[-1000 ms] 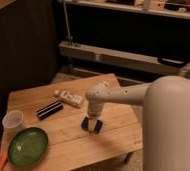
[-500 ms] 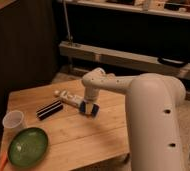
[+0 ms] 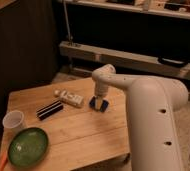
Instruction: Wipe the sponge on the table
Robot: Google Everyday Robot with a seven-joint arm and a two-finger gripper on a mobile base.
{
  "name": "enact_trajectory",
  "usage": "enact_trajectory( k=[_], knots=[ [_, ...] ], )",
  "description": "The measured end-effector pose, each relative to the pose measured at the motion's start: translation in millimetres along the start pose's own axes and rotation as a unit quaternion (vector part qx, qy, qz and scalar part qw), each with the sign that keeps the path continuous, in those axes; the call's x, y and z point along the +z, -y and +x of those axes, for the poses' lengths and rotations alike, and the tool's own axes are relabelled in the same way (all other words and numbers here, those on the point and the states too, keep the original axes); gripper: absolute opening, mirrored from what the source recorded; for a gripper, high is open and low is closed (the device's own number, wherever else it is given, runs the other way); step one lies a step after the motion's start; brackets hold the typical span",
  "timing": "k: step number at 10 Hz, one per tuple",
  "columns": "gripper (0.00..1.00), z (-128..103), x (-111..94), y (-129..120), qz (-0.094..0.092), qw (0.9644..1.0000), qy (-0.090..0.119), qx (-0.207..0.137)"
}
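The sponge (image 3: 98, 104), a small dark blue block, rests on the light wooden table (image 3: 83, 130) near its far right edge. My gripper (image 3: 98, 101) comes down on it from above at the end of the white arm (image 3: 138, 100), and the sponge sits right at its fingertips.
A white bottle-like packet (image 3: 70, 97) and a black-and-white striped bar (image 3: 49, 110) lie left of the sponge. A white cup (image 3: 13, 120) and a green plate (image 3: 28, 146) sit at the table's front left, with an orange object (image 3: 1, 161) at the corner.
The gripper and sponge have slid across the table top from its middle toward the far right edge. The other objects have stayed in place.
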Motion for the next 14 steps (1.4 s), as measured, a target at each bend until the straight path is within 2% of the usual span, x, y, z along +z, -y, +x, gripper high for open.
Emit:
enact_trajectory(
  k=[3,4,7,9,10,12,14],
  knots=[
    [0.06,54,-11,13,0.009,0.9991,-0.023,0.034],
    [0.06,72,-11,8,0.007,0.9985,-0.035,0.041],
    [0.06,96,-5,-21,-0.010,0.9971,-0.056,0.050],
    [0.06,118,-12,-35,-0.012,0.9965,-0.060,0.057],
    [0.06,132,-23,-46,-0.016,0.9961,-0.063,0.061],
    [0.06,135,-32,-71,-0.028,0.9962,-0.062,0.055],
    [0.06,122,-33,-103,-0.043,0.9970,-0.052,0.037]
  ],
)
